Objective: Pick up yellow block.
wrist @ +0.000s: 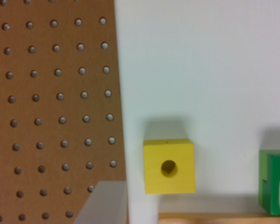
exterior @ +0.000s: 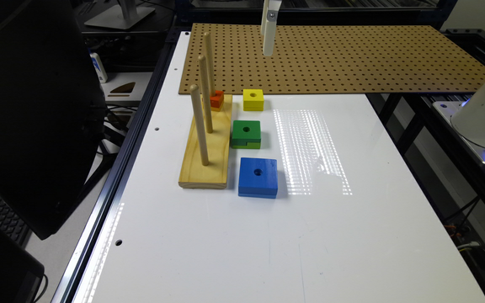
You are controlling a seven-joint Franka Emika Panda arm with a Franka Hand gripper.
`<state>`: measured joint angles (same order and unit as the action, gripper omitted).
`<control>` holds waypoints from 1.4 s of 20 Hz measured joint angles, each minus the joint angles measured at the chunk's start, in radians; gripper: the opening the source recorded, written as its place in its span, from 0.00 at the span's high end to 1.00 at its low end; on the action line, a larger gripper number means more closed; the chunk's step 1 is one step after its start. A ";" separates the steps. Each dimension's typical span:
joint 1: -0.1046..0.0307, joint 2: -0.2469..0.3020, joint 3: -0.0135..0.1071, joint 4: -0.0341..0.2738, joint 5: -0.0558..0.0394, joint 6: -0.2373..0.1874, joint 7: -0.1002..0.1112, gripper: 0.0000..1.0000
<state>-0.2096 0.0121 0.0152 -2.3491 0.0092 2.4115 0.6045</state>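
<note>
- The yellow block (exterior: pixel 253 99) lies flat on the white table (exterior: pixel 267 235), hole upward, just beside the brown pegboard's (exterior: pixel 352 59) edge.
- A green block (exterior: pixel 246 134) sits near it, a blue block (exterior: pixel 258 177) farther along.
- The hand (exterior: pixel 269 31) hangs high above the white table, well apart from the yellow block; whether it is apart or together I cannot tell.

We see bare white table (exterior: pixel 352 176) at the yellow block's (exterior: pixel 253 99) 3 o'clock in the exterior view. At its 9 o'clock stand the wooden base (exterior: pixel 209 155), three upright pegs (exterior: pixel 199 124) and the orange-red block (exterior: pixel 217 99). The green block (exterior: pixel 246 134) sits near at 6, the pegboard (exterior: pixel 352 59) edge just beside at 12.
</note>
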 joint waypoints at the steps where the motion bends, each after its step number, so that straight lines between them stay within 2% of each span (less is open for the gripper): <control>1: 0.000 0.000 0.000 0.000 0.0000 0.000 0.000 0.00; 9: -0.006 0.000 0.000 0.000 -0.0002 0.000 -0.002 0.00; 12: -0.006 0.019 0.000 0.000 -0.0002 0.005 -0.003 0.00; 17: -0.007 0.094 0.000 0.001 -0.0003 0.075 -0.003 0.00; 24: -0.007 0.117 0.000 0.007 -0.0004 0.085 -0.003 0.00; 28: -0.007 0.185 0.000 0.007 -0.0005 0.145 -0.003 0.00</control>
<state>-0.2166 0.1968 0.0155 -2.3417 0.0087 2.5568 0.6010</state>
